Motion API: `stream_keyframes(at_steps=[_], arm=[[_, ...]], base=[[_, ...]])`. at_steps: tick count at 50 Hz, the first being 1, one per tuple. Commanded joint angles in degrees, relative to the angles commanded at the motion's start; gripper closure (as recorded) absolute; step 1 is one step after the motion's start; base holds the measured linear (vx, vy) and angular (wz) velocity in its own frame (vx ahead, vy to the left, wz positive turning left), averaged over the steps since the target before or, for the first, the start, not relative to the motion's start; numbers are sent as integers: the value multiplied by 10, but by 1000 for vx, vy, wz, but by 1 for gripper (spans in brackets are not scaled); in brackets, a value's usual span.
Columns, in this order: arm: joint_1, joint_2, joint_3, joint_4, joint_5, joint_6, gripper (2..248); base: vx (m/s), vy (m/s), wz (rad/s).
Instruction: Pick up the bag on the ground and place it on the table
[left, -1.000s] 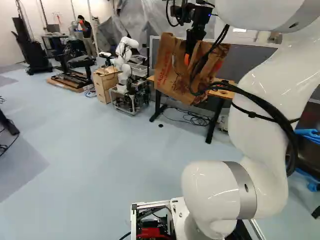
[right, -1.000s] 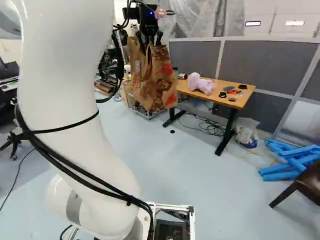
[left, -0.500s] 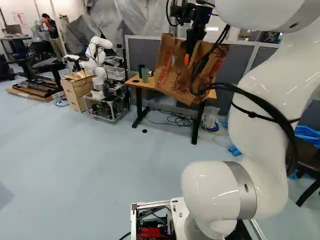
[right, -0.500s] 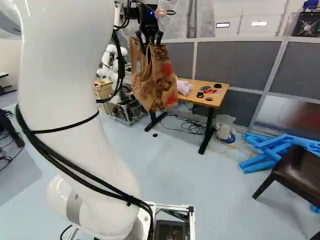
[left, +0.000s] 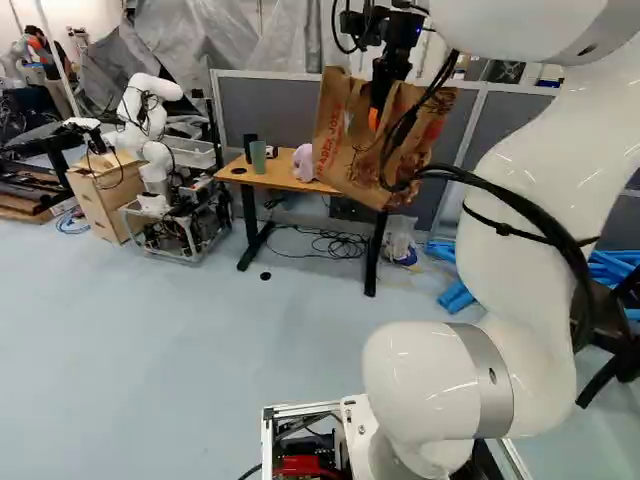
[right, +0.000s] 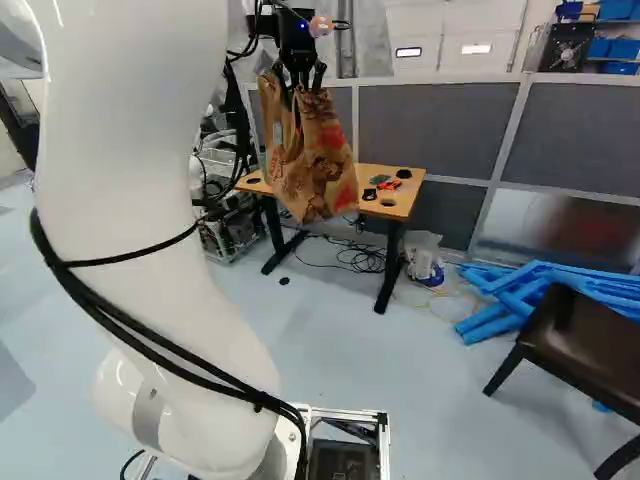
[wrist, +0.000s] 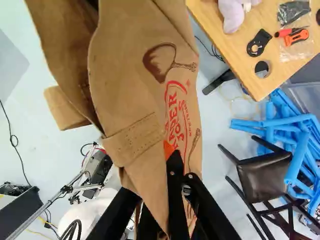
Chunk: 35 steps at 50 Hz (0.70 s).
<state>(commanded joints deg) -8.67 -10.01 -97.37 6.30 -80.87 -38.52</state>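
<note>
A big table with a light wood top and black legs (left: 283, 177) stands ahead of the black two-finger gripper (right: 303, 88), lower down. The brown paper bag with red print (right: 310, 165) hangs under the gripper, above the pale floor (left: 150, 350), pinched between both fingers. Ahead, a soft pink toy (left: 303, 163) sits on the table.

A grey partition (right: 430, 130) is running behind the pale floor (left: 180, 350), with grey sheeting (left: 200, 60) hanging beyond it. At the right of the right base view, a dark padded chair (right: 580, 345) is standing near blue tubes (right: 520, 290). Two small bright panes are glowing in a white wall (right: 450, 20).
</note>
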Motion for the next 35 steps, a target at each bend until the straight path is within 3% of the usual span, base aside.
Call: stream_keyframes(at_steps=[35], arm=[[0, 0, 0, 0, 0, 0, 228]], base=[[162, -45, -13]])
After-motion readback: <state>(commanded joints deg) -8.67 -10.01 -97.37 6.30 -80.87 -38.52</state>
